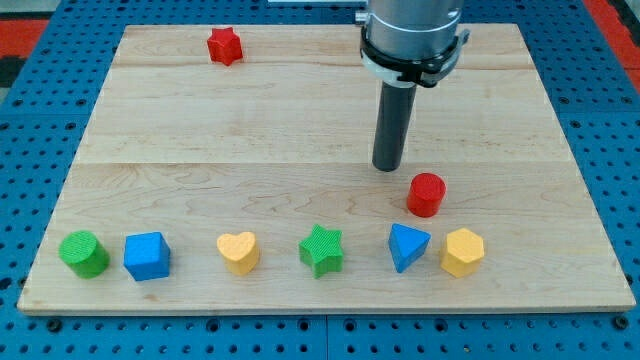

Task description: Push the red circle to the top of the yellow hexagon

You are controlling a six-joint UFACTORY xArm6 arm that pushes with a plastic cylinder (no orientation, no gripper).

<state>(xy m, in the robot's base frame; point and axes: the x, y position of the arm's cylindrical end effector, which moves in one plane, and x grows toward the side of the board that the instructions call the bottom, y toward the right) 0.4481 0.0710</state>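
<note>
The red circle (426,194) stands on the wooden board, right of the middle. The yellow hexagon (462,251) sits below it and a little to the right, near the board's bottom edge. A small gap separates the two. My tip (387,167) rests on the board just up and to the left of the red circle, apart from it by a narrow gap. The rod stands upright under the arm's dark collar.
A blue triangle (407,246) lies just left of the yellow hexagon. Along the bottom row, further left, are a green star (322,250), a yellow heart (238,252), a blue cube (147,256) and a green cylinder (83,253). A red star (225,45) sits at the top left.
</note>
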